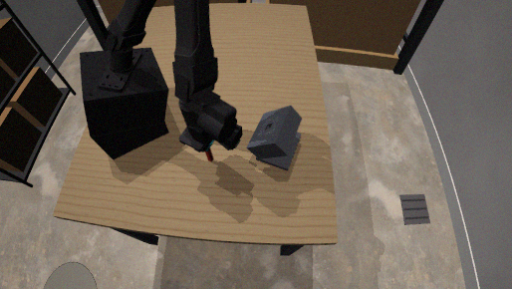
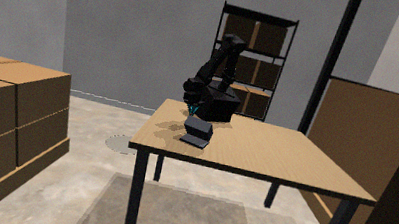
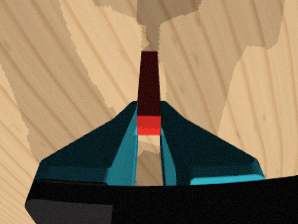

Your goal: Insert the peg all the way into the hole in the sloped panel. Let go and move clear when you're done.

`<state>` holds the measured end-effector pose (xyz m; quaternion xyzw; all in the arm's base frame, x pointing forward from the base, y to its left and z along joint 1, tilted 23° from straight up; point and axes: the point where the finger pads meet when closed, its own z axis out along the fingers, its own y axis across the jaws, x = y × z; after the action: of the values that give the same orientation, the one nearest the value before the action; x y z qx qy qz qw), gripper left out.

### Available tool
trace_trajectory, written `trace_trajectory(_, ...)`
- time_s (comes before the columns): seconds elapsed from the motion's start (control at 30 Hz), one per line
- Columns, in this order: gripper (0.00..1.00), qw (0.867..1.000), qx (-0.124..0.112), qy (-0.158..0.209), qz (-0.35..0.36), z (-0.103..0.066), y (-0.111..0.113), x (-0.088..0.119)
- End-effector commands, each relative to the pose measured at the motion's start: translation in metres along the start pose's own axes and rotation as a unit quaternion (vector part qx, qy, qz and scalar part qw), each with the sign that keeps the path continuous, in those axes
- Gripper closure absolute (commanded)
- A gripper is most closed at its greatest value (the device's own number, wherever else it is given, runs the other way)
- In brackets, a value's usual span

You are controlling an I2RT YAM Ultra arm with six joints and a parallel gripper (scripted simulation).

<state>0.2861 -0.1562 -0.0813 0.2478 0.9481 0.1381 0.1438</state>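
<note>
The red peg stands upright on the wooden table, its bright red end between my teal fingers. My gripper is shut on the peg at that end, and the dark far end is down on the table. In the top view the peg shows just under the gripper, low on the table. The dark grey block with the sloped panel stands to the right of the gripper, apart from it, its hole on the upper face. In the exterior view the gripper is just behind the block.
The arm's black base box stands on the table's left side. A shelf rack is beyond the left table edge. Large cardboard boxes stand on the floor around the table.
</note>
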Motion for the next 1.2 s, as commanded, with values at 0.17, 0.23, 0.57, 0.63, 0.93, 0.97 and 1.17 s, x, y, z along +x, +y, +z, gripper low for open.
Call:
trace_trajectory(0.17,1.00,1.000,0.002,-0.006,-0.001,-0.008,-0.001,-0.003)
trace_trajectory(0.23,1.00,1.000,0.003,-0.008,-0.001,-0.020,-0.001,-0.003)
trace_trajectory(0.57,1.00,1.000,0.004,-0.010,-0.001,-0.071,0.000,-0.002)
trace_trajectory(0.63,1.00,1.000,0.004,-0.010,-0.001,-0.080,0.000,-0.002)
trace_trajectory(0.93,1.00,1.000,0.014,-0.024,-0.005,-0.075,0.003,-0.001)
trace_trajectory(0.97,1.00,0.999,0.018,-0.028,-0.001,-0.076,0.000,-0.001)
trace_trajectory(1.17,1.00,0.999,0.024,-0.045,-0.011,-0.077,0.009,-0.004)
